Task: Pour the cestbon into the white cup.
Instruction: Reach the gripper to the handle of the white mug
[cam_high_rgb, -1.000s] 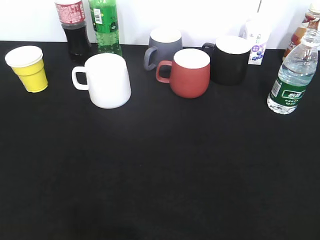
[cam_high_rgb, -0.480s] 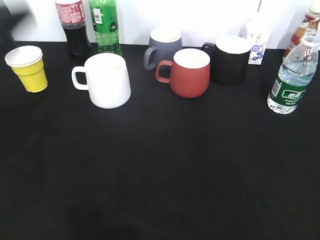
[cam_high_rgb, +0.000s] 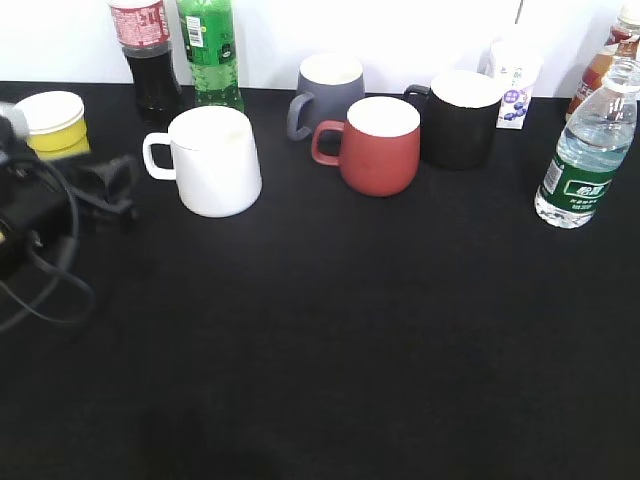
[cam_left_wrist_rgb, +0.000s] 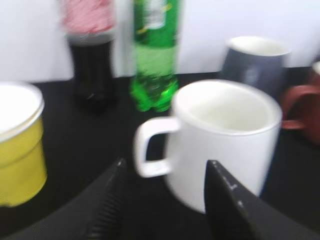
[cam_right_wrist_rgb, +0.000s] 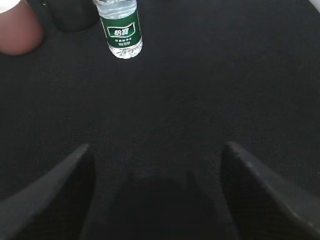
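While nothing is yet grasped, the scene reads as follows, nearest items first.

Table: black table top (cam_high_rgb: 330, 340), bare in the foreground.
Left gripper: left gripper (cam_left_wrist_rgb: 162, 200) sits low at the left edge with cables trailing, fingers spread apart and nothing between them; it faces the white cup and is near it but not touching.
Right gripper: right gripper (cam_right_wrist_rgb: 157, 165) hangs over bare table, fingers wide apart and empty, well apart from the water bottle.
White cup: white cup (cam_high_rgb: 213, 160) stands upright left of centre, handle toward the left gripper; looks empty in the wrist view.
Water bottle: water bottle (cam_high_rgb: 588, 150) stands upright at the far right, cap on as far as can be told, water inside.
Neighbours: red mug (cam_high_rgb: 378, 145) at centre, black mug (cam_high_rgb: 458, 118) and grey mug (cam_high_rgb: 330, 88) behind it, yellow cup (cam_high_rgb: 52, 120) behind the left arm.
Back row: cola bottle (cam_high_rgb: 145, 50) and green soda bottle (cam_high_rgb: 210, 50) by the wall.
Progress: early; judged that gripping the bottle, carrying it over and pouring all remain.
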